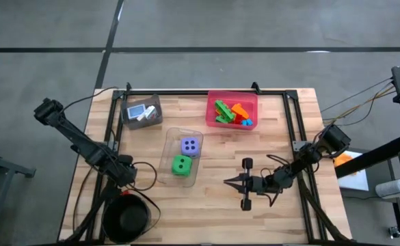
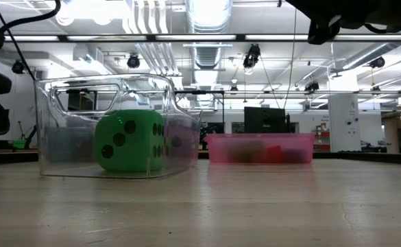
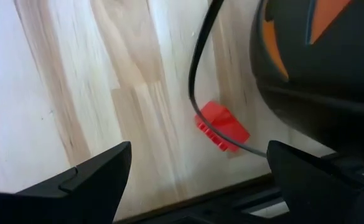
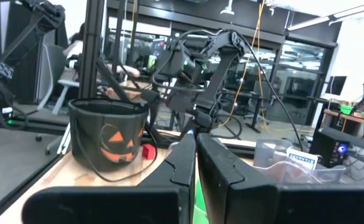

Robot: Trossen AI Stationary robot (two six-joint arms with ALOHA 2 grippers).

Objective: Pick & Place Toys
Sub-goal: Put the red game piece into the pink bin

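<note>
A green die (image 1: 181, 165) and a purple die (image 1: 191, 145) lie in the clear bin (image 1: 170, 140); the green die also shows in the low view (image 2: 128, 140). Green, orange and blue bricks (image 1: 231, 113) lie in the pink bin (image 1: 213, 98). Picture cards (image 1: 140, 111) lie in the grey bin. A red brick (image 3: 222, 126) lies on the table beside the black pumpkin bucket (image 3: 318, 62), under a black cable. My left gripper (image 3: 197, 180) is open above the table, near the red brick, touching nothing. My right gripper (image 1: 228, 182) is shut and empty, right of the clear bin.
The black bucket (image 1: 126, 217) stands at the table's near left corner, close to my left gripper. A dark frame runs along the table's far, left and right edges. Bare wood lies between the clear bin and my right gripper.
</note>
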